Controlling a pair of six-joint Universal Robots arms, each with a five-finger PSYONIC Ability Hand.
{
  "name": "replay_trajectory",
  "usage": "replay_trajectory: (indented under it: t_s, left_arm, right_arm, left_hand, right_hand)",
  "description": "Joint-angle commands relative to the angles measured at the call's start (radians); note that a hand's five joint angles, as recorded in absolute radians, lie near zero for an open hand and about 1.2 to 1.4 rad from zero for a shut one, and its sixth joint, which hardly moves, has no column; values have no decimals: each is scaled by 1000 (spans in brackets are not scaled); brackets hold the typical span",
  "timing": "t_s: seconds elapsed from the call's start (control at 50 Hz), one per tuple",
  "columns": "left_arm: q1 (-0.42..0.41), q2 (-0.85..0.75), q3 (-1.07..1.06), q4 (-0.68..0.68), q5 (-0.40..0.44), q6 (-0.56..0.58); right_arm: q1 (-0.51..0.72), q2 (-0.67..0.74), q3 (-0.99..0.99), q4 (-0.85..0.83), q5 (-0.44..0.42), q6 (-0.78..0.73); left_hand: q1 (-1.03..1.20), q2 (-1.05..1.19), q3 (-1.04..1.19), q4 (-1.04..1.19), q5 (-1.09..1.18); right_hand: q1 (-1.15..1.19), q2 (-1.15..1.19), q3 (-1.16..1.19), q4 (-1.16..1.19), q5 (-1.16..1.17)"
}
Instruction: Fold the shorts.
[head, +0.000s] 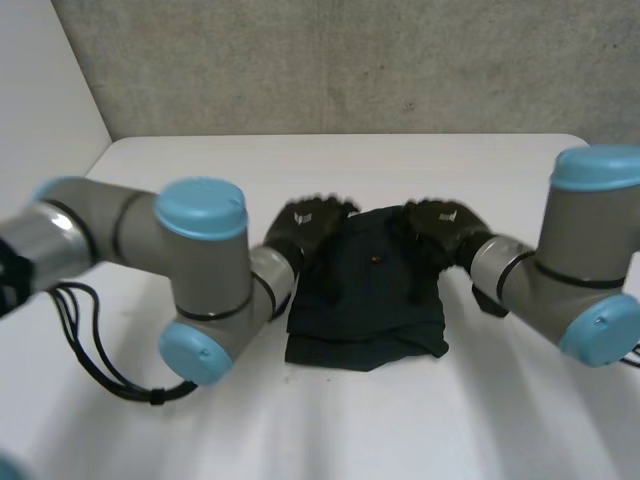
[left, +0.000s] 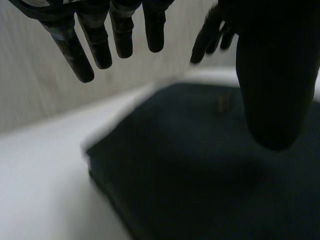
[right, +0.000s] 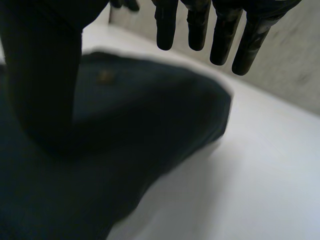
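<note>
Head view: one pair of dark shorts (head: 365, 300) is lying folded in the middle of the table (head: 300, 430). Two hands are hovering at its far edge, left hand (head: 308, 226) at the far left corner, right hand (head: 447, 228) at the far right.

Left wrist view: left hand (left: 95, 47) is hovering over the shorts (left: 200, 175), fingers straight and spread, gripping nothing.

Right wrist view: right hand (right: 225, 37) is hanging above the shorts (right: 140, 150), fingers straight, nothing held.
</note>
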Motion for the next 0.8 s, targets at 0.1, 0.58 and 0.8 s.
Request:
replay_trajectory:
  t_s: [0.1, 0.58, 0.8]
  left_arm:
    - [4, -89, 22, -52, -120, 105]
    - [250, 716, 3, -389, -122, 128]
    - [295, 733, -37, -412, -53, 128]
  right_arm:
    - [11, 88, -26, 22, 87, -186]
    - [-4, -433, -126, 101, 347, -12]
    - [-3, -455, -129, 146, 334, -22]
  left_hand:
    - [59, 54, 56, 51, 53]
    - [16, 10, 13, 7, 9]
    - [-40, -46, -43, -49, -47]
  right_hand:
    - [-32, -51, -35, -60, -69]
    - [-32, -51, -35, -60, -69]
    - [-32, -51, -35, -60, -69]
